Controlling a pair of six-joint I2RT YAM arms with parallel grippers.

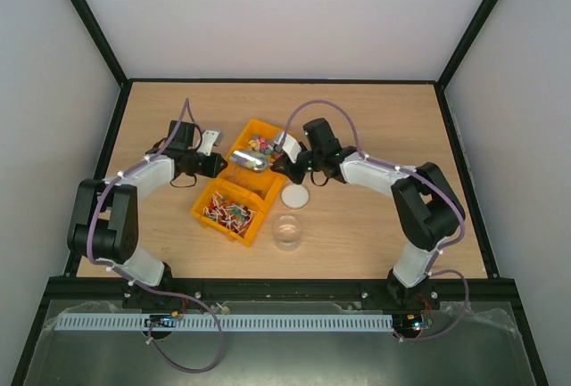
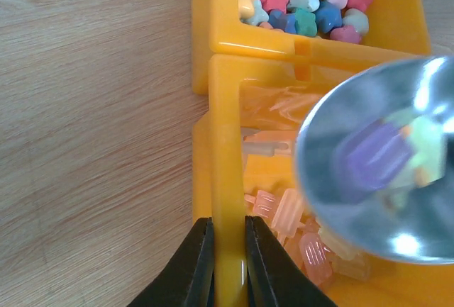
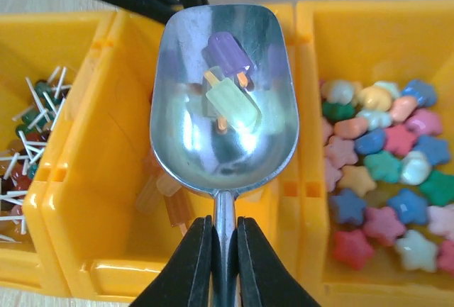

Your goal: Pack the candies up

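The candies (image 1: pixel 261 145) are small star-like sweets in mixed colours in the far yellow bin, ice-lolly-shaped ones in the middle bin and the scoop, and stick ones in the near bin; they also show in the left wrist view (image 2: pixel 305 2) and the right wrist view (image 3: pixel 383 172). My right gripper (image 3: pixel 225 250) is shut on the handle of a metal scoop (image 3: pixel 213 151), held over the middle bin. The scoop holds a purple ice-lolly-shaped piece (image 3: pixel 228 53) and a green one (image 3: pixel 233 103). My left gripper (image 2: pixel 227 250) is shut on the side wall of the middle yellow bin (image 2: pixel 227 144). In the top view the scoop (image 1: pixel 250 160) lies between the left gripper (image 1: pixel 219 163) and the right gripper (image 1: pixel 284 165).
The middle bin holds pale orange ice-lolly-shaped pieces (image 2: pixel 284 211). The near bin (image 1: pixel 207 217) holds red-and-white stick pieces (image 3: pixel 28 130). A white lid (image 1: pixel 295 196) and an open clear jar (image 1: pixel 287 231) stand right of the bins, near the front.
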